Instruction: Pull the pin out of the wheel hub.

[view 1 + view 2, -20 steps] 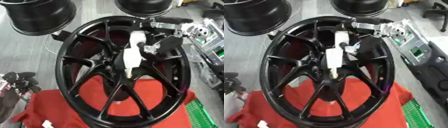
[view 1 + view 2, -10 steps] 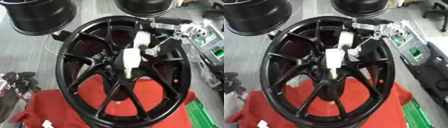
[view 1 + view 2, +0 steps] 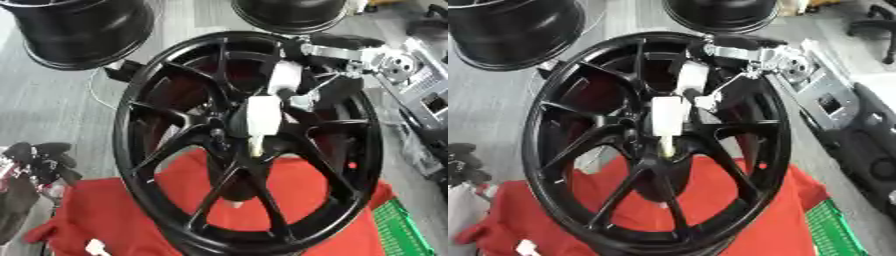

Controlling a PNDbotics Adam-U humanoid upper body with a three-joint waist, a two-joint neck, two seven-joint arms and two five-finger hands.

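A large black wheel (image 3: 249, 140) lies face up on a red cloth (image 3: 114, 215), its spokes meeting at the hub (image 3: 249, 150). A white pin (image 3: 254, 145) stands at the hub, its short pale tip pointing down. My right arm reaches in from the upper right over the rim. Its hand (image 3: 261, 116), with dark fingers, is closing on the pin's upper end just above the hub. My left hand (image 3: 39, 157) rests idle at the lower left, away from the wheel, with its dark fingers relaxed.
Two more black rims lie on the grey floor at the top left (image 3: 79, 30) and top centre (image 3: 289, 12). My grey right forearm is to the right of the wheel. A green crate (image 3: 398, 235) shows at the lower right.
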